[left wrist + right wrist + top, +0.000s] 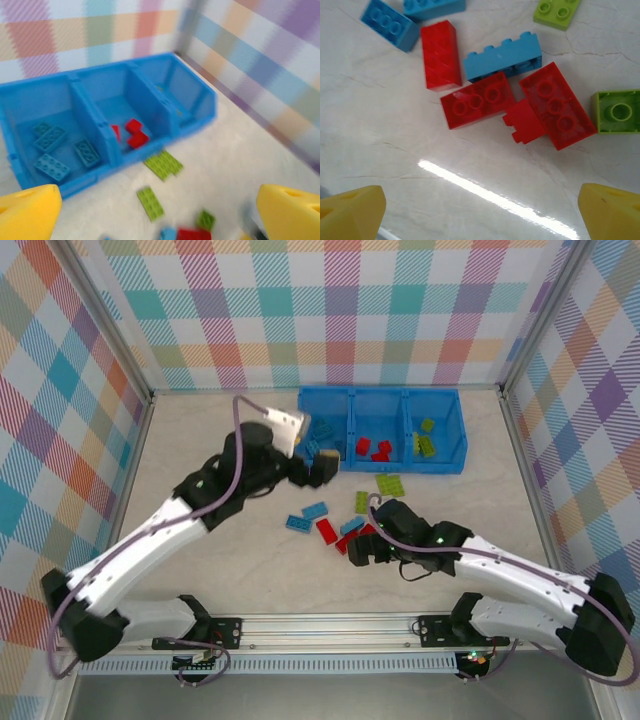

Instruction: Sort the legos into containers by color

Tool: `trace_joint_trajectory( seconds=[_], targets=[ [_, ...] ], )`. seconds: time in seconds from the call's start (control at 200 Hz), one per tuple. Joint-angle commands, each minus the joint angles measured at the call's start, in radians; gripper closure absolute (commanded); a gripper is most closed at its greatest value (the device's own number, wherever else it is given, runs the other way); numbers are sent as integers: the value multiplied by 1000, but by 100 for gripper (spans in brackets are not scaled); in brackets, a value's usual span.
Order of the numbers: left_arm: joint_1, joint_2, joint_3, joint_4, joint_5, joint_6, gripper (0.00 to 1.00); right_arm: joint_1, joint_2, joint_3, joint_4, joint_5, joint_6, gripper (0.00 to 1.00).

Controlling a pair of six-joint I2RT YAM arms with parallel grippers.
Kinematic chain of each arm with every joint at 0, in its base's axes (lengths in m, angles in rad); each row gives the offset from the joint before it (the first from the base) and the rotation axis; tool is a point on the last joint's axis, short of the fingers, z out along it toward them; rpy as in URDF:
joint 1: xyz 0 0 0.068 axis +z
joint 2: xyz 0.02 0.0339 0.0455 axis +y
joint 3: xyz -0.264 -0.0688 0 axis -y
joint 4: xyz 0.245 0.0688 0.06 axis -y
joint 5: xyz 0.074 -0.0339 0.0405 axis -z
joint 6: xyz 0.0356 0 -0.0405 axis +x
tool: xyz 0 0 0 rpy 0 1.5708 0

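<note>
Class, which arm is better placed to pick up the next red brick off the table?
Right. The right gripper, open, hovers just above the loose red bricks; the left gripper is by the tray.

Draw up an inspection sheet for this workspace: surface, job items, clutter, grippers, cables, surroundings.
Surface: table, pale marbled top, with a glare streak in the right wrist view.
Job's things: blue tray at the far side. It holds blue bricks in the left compartment, red bricks in the middle and green bricks in the right. Loose bricks of all three colours lie on the table in front of it.
Clutter: nothing seen.
Grippers: left gripper open, empty, near the tray. Right gripper open, empty, over loose red ones.
Cables: left cable loops above the left arm; right cable loops by the right wrist.
Surroundings: plaid walls; metal rail at the near edge.
</note>
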Motion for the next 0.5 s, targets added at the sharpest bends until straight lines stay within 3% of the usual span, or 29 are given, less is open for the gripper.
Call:
trace_joint_trajectory(
  seconds=[0.0, 0.09, 0.19, 0.335, 0.495],
  targets=[
    [-98, -99, -93, -275, 24, 324, 0, 5, 58, 41, -9, 55, -184, 6],
    [-175, -196, -151, -423, 1, 423, 0, 6, 109, 53, -5, 94, -296, 10],
    [-193, -309, -254, -510, 62, 530, 0, 0, 170, 87, -3, 125, -380, 13],
    [-194, -466, -432, -482, 132, 694, 0, -2, 274, 141, -12, 126, -417, 24],
    [-193, -546, -520, -397, 205, 776, 0, -3, 396, 189, -66, 151, -421, 36]
  ],
)
